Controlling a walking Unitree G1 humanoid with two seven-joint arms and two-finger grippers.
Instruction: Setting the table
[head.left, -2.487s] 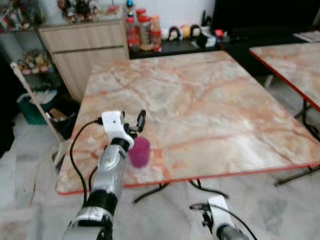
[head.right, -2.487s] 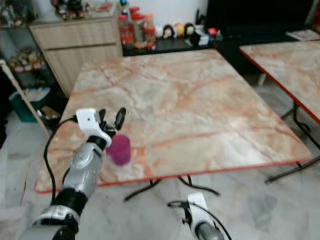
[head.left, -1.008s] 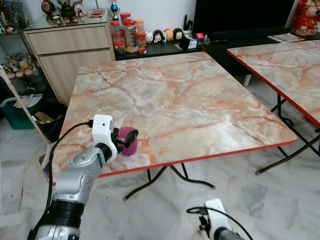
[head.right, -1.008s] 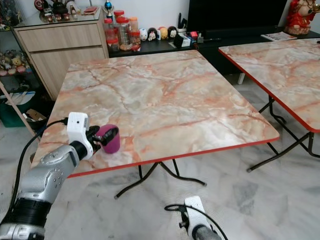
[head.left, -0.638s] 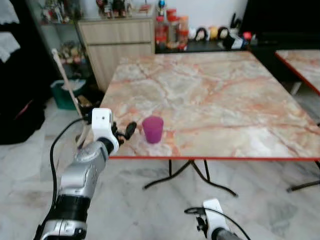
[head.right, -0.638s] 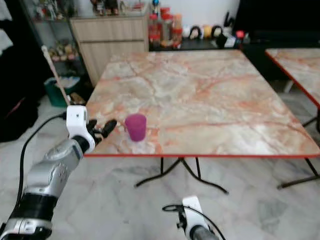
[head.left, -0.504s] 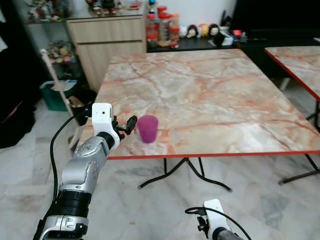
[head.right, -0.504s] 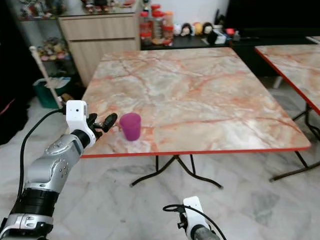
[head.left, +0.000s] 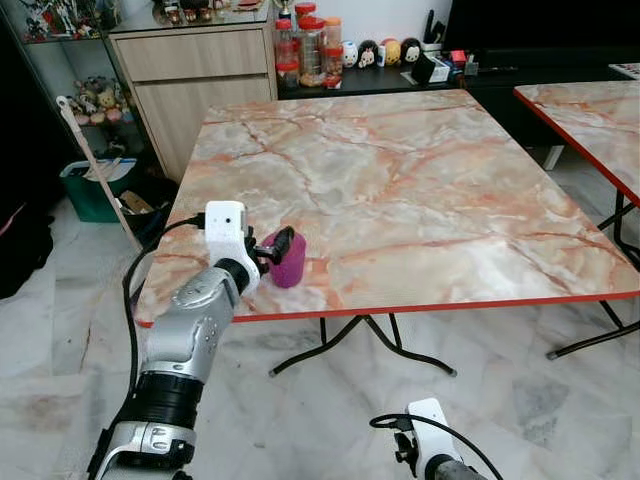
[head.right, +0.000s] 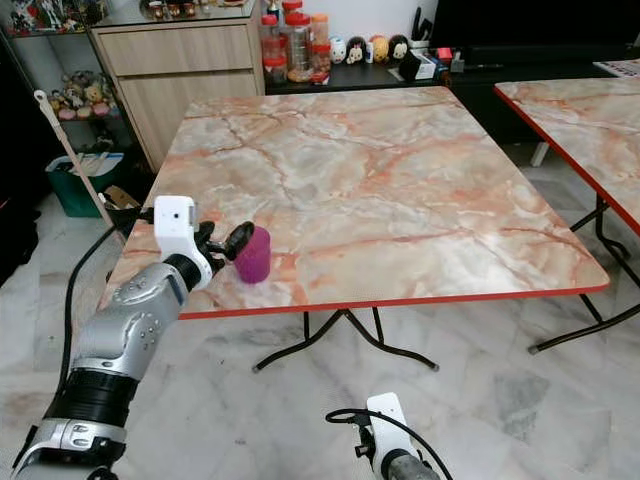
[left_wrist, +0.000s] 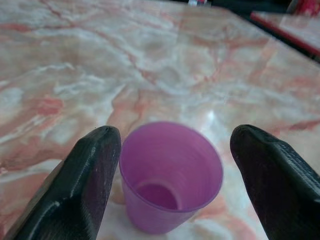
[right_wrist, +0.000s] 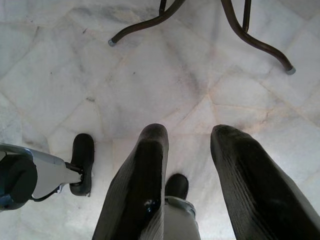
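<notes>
A purple plastic cup (head.left: 290, 263) stands upright and empty near the front left corner of the marble-patterned table (head.left: 400, 180). My left gripper (head.left: 274, 246) is open at the cup's height, reaching in from the left edge. In the left wrist view the cup (left_wrist: 171, 176) sits between the two black fingers (left_wrist: 86, 186); one finger is almost at the rim, the other only a small gap away. My right gripper (right_wrist: 189, 134) hangs low with its fingers open, pointing at the floor by the table legs (right_wrist: 250, 35).
A second marble table (head.left: 585, 110) stands to the right across a narrow gap. Behind the table are a wooden cabinet (head.left: 190, 70) and a dark shelf with jars (head.left: 300, 45). A broom (head.left: 95, 165) and a green bin (head.left: 85, 190) stand at the left.
The camera has shifted. Half a second ago the left gripper was just left of the cup with a gap; now its fingers stand on either side of the cup.
</notes>
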